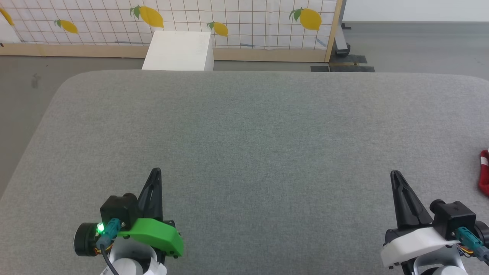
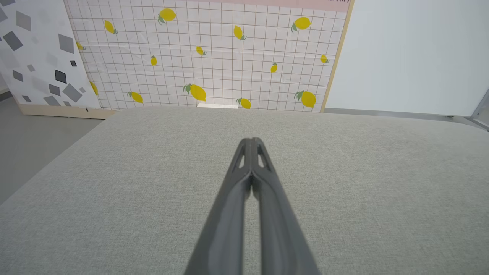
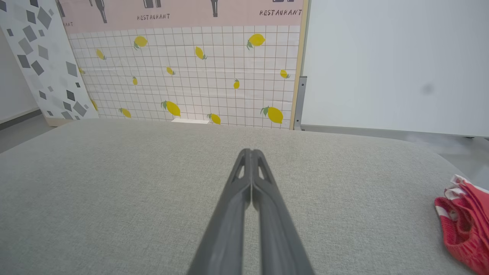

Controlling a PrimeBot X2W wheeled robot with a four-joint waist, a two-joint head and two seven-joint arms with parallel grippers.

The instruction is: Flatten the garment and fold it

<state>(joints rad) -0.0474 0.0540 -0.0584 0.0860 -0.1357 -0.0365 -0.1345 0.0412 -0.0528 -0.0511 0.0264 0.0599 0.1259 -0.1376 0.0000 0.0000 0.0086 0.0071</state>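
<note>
Left pincer [image 1: 156,172]: near left of the bench [image 1: 244,126], long dark fingers pressed together tip to tip, pinching nothing, pointing toward the far edge over bare grey cloth. Green cover [image 1: 154,235] on the wrist behind it; small green light [image 1: 100,228] lit beside a black block.

Right pincer [image 1: 394,175]: near right, likewise pressed together, pinching nothing, pointing far. White cover [image 1: 416,240] on its wrist. Well apart from the left pincer, roughly level with it.

Bench: grey woven covering, rounded far corners, a wide bare stretch between and beyond both pincers.

Garment [image 1: 484,172]: red with a white stripe, at the right edge of the bench, to the right of the right pincer and apart from it, cut off by the head view's border. From the right wrist, seen as a crumpled heap [image 3: 464,221] lying on the bench near its right edge, red-and-white edging on top. Not flattened, not folded.

Beyond the far edge: white box [image 1: 179,49] on the grey floor [image 1: 420,46], set against a grid-and-lemon panel [image 1: 237,19]. Panel with grey diamonds [image 2: 34,53] further left; plain white wall [image 3: 393,65] to the right.
</note>
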